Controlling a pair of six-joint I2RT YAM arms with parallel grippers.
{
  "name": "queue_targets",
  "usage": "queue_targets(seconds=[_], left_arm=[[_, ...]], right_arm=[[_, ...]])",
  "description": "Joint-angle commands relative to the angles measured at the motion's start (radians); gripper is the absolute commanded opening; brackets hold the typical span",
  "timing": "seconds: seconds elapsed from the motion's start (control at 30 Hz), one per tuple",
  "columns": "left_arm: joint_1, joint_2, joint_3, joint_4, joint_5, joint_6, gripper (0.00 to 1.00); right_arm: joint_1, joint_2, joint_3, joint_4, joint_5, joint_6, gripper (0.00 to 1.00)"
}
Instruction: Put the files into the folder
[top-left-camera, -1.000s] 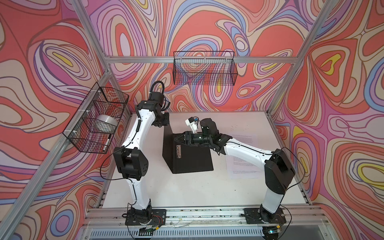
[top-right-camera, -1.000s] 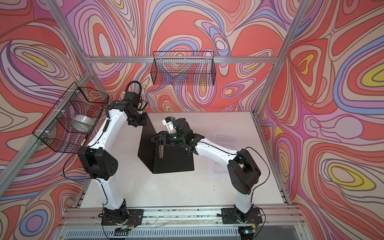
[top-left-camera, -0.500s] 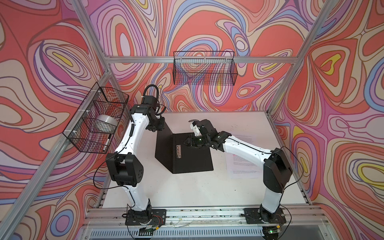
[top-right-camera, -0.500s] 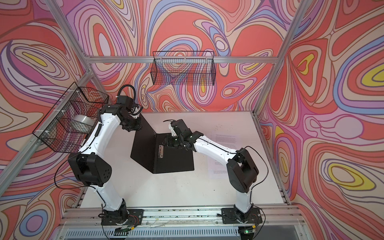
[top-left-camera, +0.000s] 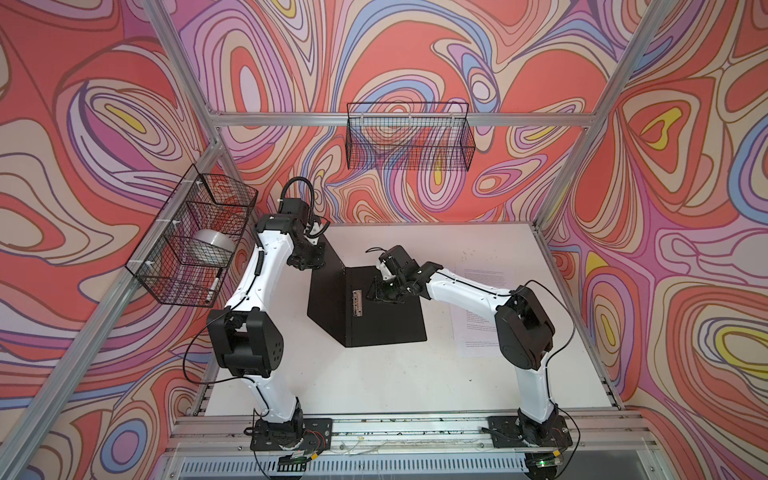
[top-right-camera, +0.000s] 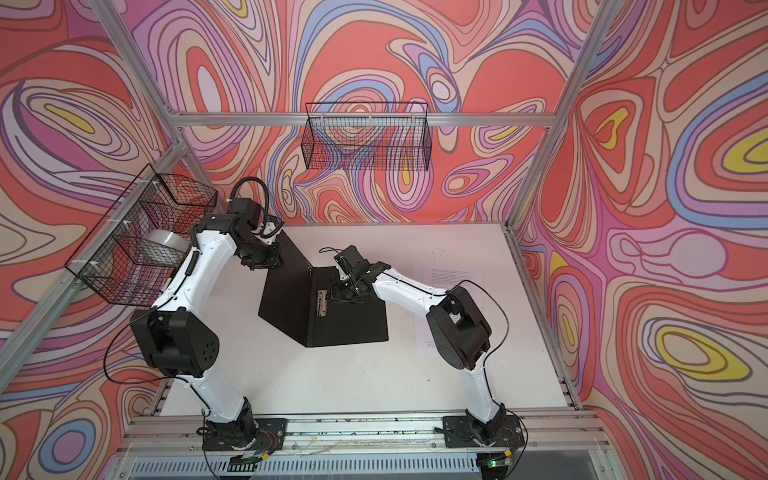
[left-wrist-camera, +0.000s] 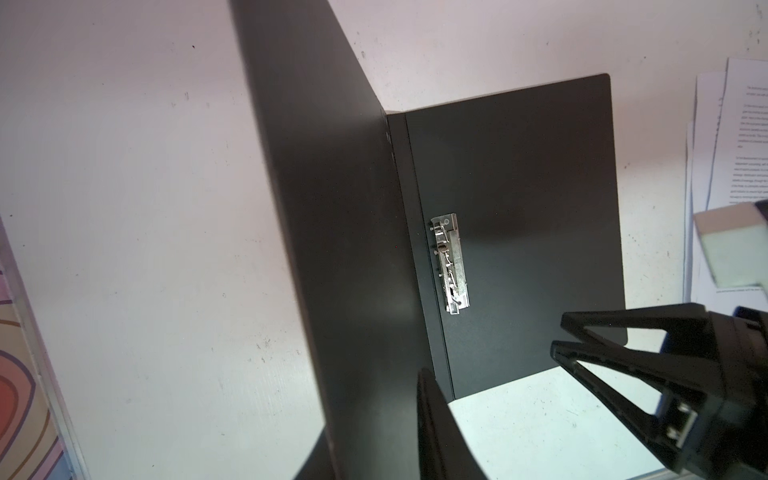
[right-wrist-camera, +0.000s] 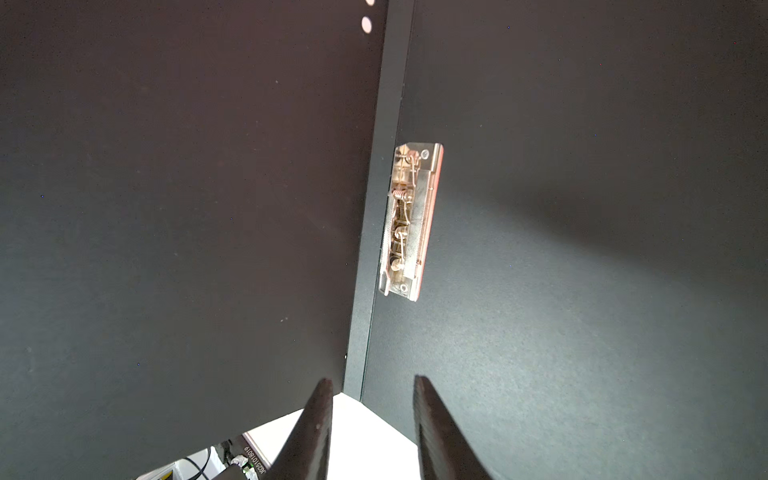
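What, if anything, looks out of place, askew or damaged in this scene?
Nothing looks damaged or spilled. The folder is only half open: one cover stands raised, held by the left gripper, while the other lies flat. The files beside it are slightly fanned, their edges not lined up.

Matt black folder (left-wrist-camera: 519, 208) inside; shiny metal clip (left-wrist-camera: 451, 266); paper files (left-wrist-camera: 715, 137).
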Motion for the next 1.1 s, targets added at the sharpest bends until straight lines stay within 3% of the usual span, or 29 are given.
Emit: queue_targets(seconds=[0.0, 0.3, 0.63, 1.07], left_arm=[[0.017, -0.034, -0.011, -0.057, 0.004, 0.043, 0.3], [0.054, -0.058, -0.026, -0.077, 0.011, 0.076, 0.28], [0.059, -0.129, -0.144, -0.042, 0.076, 0.125, 0.29], [0.059, -0.123, -0.169, -0.009, 0.123, 0.081, 0.05]], right_arm=[[0.0, 0.035, 0.024, -0.04, -0.003, -0.022, 0.33], [0.001, 0.081, 0.033, -0.023, -0.035, -0.018, 0.32], [0.004, 0.115, 0.029, 0.005, -0.045, 0.004, 0.3], [0.022, 0.182, 0.089, -0.003, -0.091, -0.004, 0.27]])
